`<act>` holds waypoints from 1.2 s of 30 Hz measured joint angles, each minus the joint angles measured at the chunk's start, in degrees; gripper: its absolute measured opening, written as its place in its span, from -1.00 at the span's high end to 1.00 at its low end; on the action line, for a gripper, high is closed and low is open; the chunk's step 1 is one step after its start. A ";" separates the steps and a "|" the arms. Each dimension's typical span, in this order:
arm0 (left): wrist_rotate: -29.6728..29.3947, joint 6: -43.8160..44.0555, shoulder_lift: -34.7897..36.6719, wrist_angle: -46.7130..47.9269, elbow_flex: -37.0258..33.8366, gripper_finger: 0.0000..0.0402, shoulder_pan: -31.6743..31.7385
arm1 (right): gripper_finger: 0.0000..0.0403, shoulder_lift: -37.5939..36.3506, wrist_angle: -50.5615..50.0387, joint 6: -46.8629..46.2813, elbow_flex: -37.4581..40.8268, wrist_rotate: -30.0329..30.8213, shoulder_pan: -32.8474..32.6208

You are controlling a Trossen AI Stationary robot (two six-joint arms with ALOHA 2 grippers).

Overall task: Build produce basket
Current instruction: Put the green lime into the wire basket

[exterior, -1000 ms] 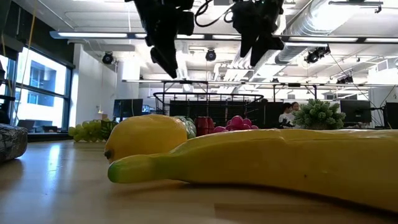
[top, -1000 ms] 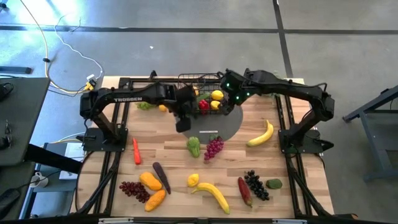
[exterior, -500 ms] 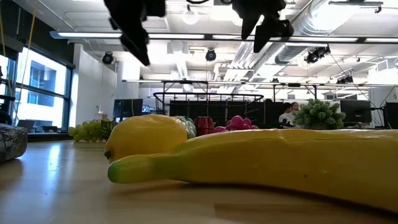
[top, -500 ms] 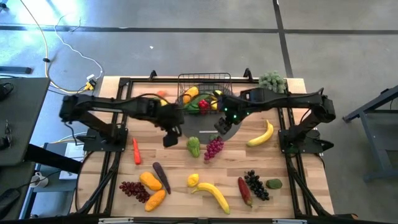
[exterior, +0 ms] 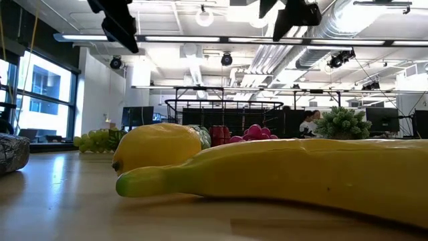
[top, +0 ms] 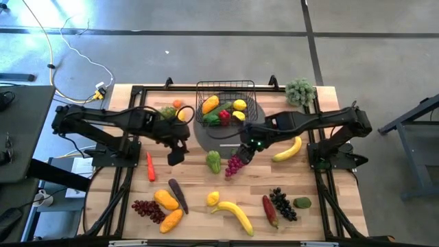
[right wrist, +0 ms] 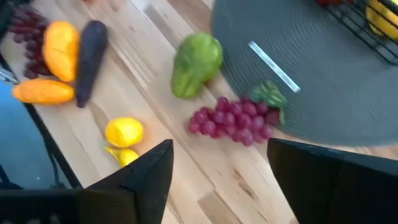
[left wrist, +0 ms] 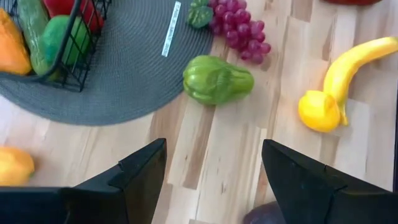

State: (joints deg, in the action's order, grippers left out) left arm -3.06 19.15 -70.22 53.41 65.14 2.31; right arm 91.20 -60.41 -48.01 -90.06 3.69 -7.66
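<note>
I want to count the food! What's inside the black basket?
Inside the basket you can see two yellow lemons, an orange fruit, something red and something green. Anything lying underneath those is covered, so the full count stays unknown.

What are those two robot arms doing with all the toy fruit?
They are filling the black wire basket with toy fruit and vegetables. Some pieces already lie inside it. The right gripper hangs open just above the purple grapes beside the grey mat, holding nothing. The left gripper is open and empty too, over bare wood near the carrot. Lots of produce lies spread across the table.
</note>
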 joint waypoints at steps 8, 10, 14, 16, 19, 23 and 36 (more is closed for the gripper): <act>-4.33 5.84 0.26 6.48 0.00 -0.26 -2.78 | -0.40 0.00 3.00 -2.33 0.00 2.24 -3.73; -6.27 6.60 0.26 7.71 0.00 -0.26 -3.86 | -0.40 0.00 1.84 -5.70 0.00 2.25 -4.88; -7.07 7.22 0.26 8.19 0.00 -0.26 -5.46 | -0.40 -0.01 -1.56 -11.54 0.00 2.20 -7.79; -7.12 7.22 0.26 8.57 0.00 -0.26 -5.92 | -0.40 0.00 -3.90 -13.94 0.00 2.16 -9.43; -7.07 6.84 0.24 8.60 0.00 -0.26 -6.37 | -0.40 0.00 -7.55 -16.72 0.00 2.20 -12.11; -6.69 6.76 0.24 8.58 0.00 -0.26 -6.56 | -0.40 0.00 -12.65 -20.20 0.00 2.13 -15.79; -3.89 6.70 -0.02 8.61 0.00 -0.26 -6.49 | -0.40 0.02 -18.07 -23.02 3.44 -1.88 -26.05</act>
State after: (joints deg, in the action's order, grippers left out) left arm -6.96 25.85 -70.24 62.02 65.14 -4.19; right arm 91.22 -78.48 -71.03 -86.62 1.81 -33.71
